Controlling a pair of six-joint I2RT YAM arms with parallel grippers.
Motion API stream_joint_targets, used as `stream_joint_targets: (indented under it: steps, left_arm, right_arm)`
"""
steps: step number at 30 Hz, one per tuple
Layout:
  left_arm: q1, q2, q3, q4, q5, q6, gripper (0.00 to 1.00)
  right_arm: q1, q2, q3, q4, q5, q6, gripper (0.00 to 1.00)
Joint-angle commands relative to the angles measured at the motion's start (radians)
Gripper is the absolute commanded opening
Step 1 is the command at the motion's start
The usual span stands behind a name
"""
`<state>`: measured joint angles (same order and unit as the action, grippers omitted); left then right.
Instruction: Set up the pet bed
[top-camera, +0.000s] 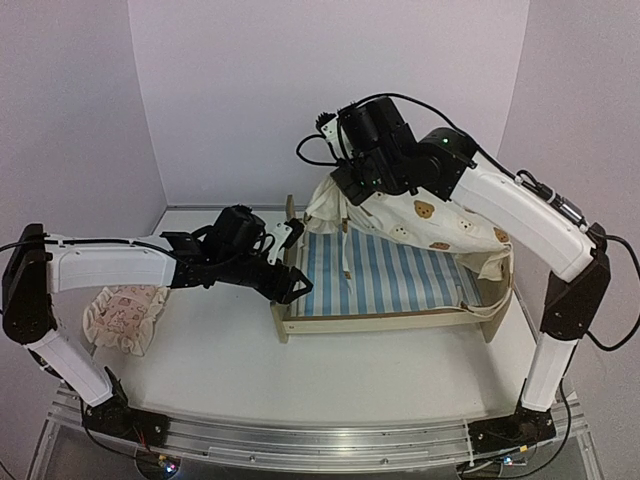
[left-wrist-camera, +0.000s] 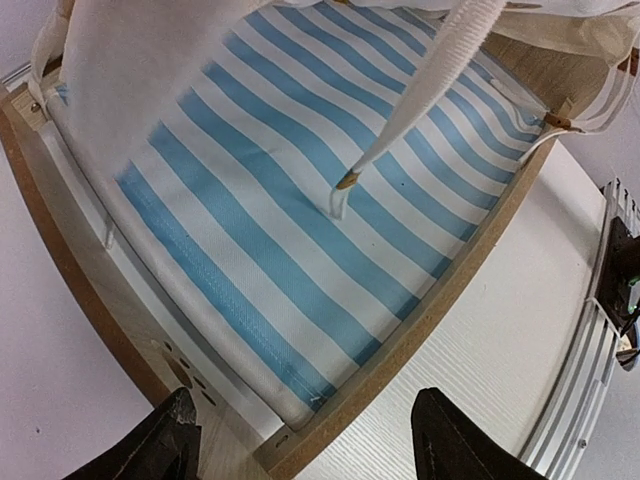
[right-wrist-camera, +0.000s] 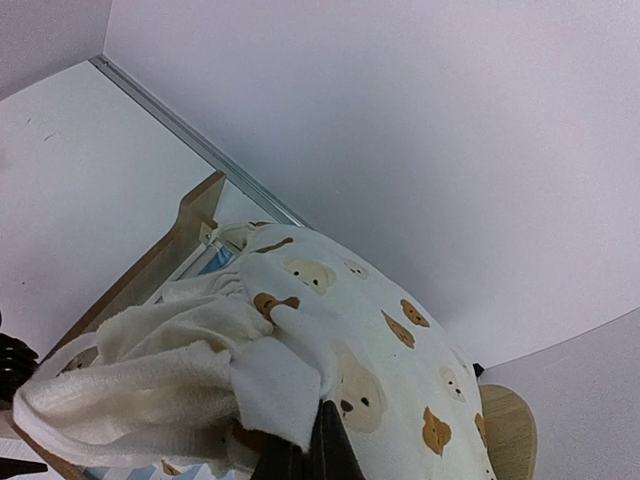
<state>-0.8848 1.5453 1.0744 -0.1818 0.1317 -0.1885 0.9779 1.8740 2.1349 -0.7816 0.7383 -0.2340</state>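
Nearest, along the bottom of the top view, the two arms rise from their bases on the white table (top-camera: 250, 370). At lower left, one small pinkish ruffled pillow (top-camera: 122, 315) lies on the table by the left arm, well apart from the bed.

Left of centre, the left gripper (top-camera: 288, 283) hangs just beside the left end of the pet bed (top-camera: 400, 275). In its wrist view this gripper (left-wrist-camera: 305, 445) is spread wide. Its two dark fingers (left-wrist-camera: 165, 445) sit in the bottom corners of the frame, with nothing between them but the bed's wooden corner below. I cannot tell whether they touch the wood.

The one pet bed stands at the middle of the table, slightly right of centre. Its blue-and-white striped mattress (left-wrist-camera: 280, 220) lies flat inside the plywood rails.

Farther back, one cream quilt (top-camera: 440, 215) is draped over the bed's right end and lifted above its far rail. It carries brown bear faces and no readable writing. One flat tie (left-wrist-camera: 420, 100) dangles from it, its end down at the mattress.

The right gripper (top-camera: 350, 185), upper centre, is pressed together on a bunched fold of the quilt (right-wrist-camera: 360, 330). In its own view the right gripper (right-wrist-camera: 312, 450) pinches that cloth at bottom centre.

Behind everything are plain pale walls.
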Motion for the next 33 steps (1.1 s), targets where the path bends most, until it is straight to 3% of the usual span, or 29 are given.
stream_joint_targets:
  steps: [1, 8, 15, 21, 27, 30, 33]
  left_arm:
    - [-0.002, 0.002, 0.051, 0.077, 0.028, 0.017, 0.7]
    - [-0.004, -0.052, 0.022, 0.068, 0.018, 0.019, 0.64]
    - [-0.005, -0.134, -0.025, 0.047, 0.008, 0.03, 0.64]
    - [-0.014, -0.1, -0.022, 0.103, 0.076, 0.047, 0.68]
    - [-0.014, -0.052, 0.014, 0.156, 0.047, 0.059, 0.69]
    - [-0.014, -0.026, 0.033, 0.177, 0.061, 0.064, 0.64]
    - [-0.014, 0.004, 0.057, 0.218, 0.094, 0.065, 0.51]
  right_arm:
    - [0.006, -0.07, -0.026, 0.069, 0.028, 0.023, 0.0]
    - [0.006, -0.111, -0.086, 0.07, -0.01, 0.052, 0.0]
    - [0.005, -0.171, -0.14, 0.07, -0.069, 0.084, 0.0]
    - [0.005, -0.192, -0.164, 0.07, -0.091, 0.101, 0.0]
    - [0.007, -0.206, -0.171, 0.07, -0.105, 0.107, 0.0]
    - [0.007, -0.213, -0.179, 0.07, -0.112, 0.112, 0.0]
    - [0.006, -0.217, -0.183, 0.07, -0.117, 0.117, 0.0]
